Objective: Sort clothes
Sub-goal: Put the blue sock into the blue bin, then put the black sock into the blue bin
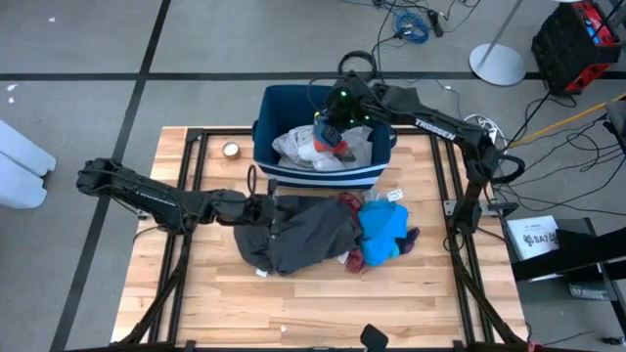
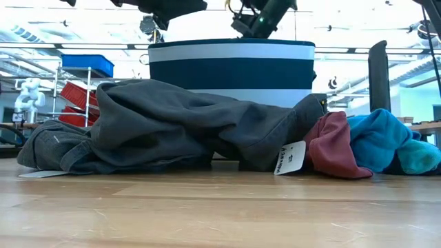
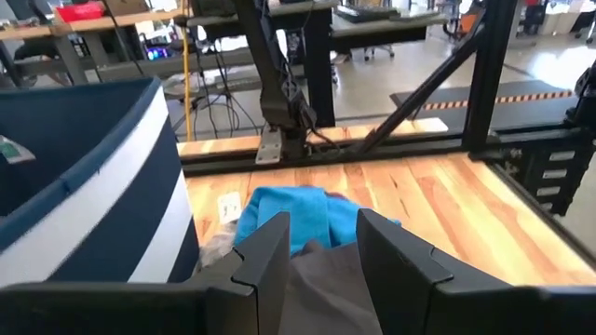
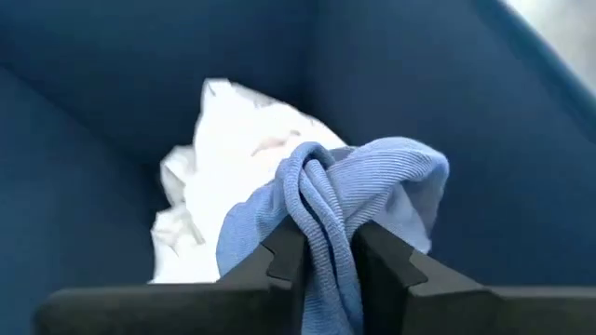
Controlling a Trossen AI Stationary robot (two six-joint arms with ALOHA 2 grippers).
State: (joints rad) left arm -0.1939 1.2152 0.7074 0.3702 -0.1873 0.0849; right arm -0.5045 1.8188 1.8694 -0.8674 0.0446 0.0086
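The dark blue bin with white stripes (image 1: 323, 178) stands at the table's far middle, with a white garment (image 1: 296, 145) inside. My right gripper (image 1: 337, 127) is over the bin, shut on a small blue-grey piece (image 4: 372, 177). In front of the bin, a dark grey garment (image 1: 303, 235) lies heaped on the table, with a maroon piece (image 2: 334, 145) and a bright blue piece (image 1: 383, 230) at its right. My left gripper (image 3: 321, 247) is open above the grey garment's left end and touches nothing. My right gripper pinches a bunched fold (image 4: 326, 233) of the blue-grey piece between its two fingers, in several layers. The cloth bulges out past the fingertips and droops, inside the bin above the white garment (image 4: 242, 121). The fingers slant down into the bin from the table's right.
A small round object (image 1: 231, 150) sits on the table left of the bin. A white tag (image 2: 292, 157) sticks out of the clothes heap. Black frame rails (image 1: 196, 166) run along the table's left and right sides. Bare wood lies toward the near edge (image 1: 323, 303).
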